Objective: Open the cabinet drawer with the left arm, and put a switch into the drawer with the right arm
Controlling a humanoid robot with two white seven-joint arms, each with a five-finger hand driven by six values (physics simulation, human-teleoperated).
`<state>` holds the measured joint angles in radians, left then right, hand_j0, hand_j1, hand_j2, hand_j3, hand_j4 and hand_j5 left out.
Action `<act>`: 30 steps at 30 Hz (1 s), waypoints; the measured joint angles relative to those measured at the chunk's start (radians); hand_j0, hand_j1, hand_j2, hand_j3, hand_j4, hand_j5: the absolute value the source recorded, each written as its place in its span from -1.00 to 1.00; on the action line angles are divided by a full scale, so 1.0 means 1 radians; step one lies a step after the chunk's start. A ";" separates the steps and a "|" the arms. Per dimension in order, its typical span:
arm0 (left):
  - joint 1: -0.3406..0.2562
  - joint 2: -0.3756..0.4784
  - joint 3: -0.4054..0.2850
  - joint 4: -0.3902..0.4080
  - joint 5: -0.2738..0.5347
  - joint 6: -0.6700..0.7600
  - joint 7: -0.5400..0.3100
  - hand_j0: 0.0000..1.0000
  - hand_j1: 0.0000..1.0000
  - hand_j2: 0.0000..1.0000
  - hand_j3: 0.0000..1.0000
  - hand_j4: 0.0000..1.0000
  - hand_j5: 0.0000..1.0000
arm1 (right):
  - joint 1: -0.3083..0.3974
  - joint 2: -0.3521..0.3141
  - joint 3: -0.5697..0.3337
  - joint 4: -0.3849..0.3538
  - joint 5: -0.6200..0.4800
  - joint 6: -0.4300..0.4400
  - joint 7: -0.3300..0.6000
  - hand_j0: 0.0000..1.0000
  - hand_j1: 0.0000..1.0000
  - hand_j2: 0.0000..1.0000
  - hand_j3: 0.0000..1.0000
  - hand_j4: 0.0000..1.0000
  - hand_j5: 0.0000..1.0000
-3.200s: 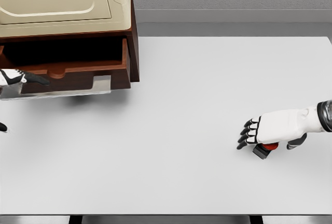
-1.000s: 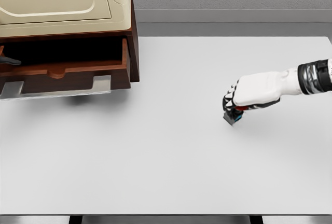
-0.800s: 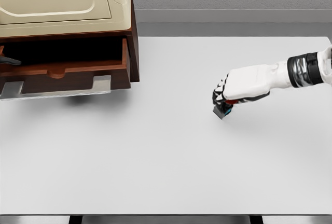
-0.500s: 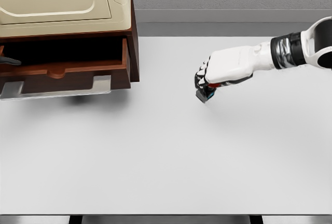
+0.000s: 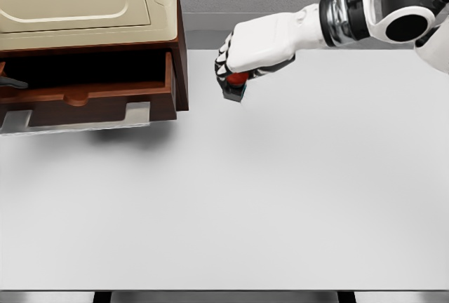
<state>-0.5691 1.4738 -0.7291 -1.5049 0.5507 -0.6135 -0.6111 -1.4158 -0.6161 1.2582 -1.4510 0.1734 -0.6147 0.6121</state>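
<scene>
Upper centre of the frame, the right hand (image 5: 252,50) is curled tight around the switch (image 5: 236,87) — red top, dark base — held above the white table (image 5: 280,198), just right of the cabinet (image 5: 91,8), whose drawer (image 5: 91,96) stands pulled out at left.

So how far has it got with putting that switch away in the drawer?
About two thirds. Done: the cabinet drawer stands pulled open, with only a dark bit of the left hand showing at its left end. In hand: the right hand grips the switch, raised off the table, just right of the cabinet. Left: carry it over the drawer and release it inside.
</scene>
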 measured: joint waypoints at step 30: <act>0.000 0.000 -0.003 -0.001 0.000 0.000 0.000 1.00 1.00 1.00 1.00 1.00 1.00 | -0.181 0.366 0.006 0.322 -0.047 0.001 -0.001 0.09 0.09 0.09 0.09 0.09 0.09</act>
<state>-0.5692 1.4740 -0.7319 -1.5062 0.5507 -0.6136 -0.6111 -1.5969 -0.2500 1.2640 -1.1293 0.1268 -0.6138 0.6115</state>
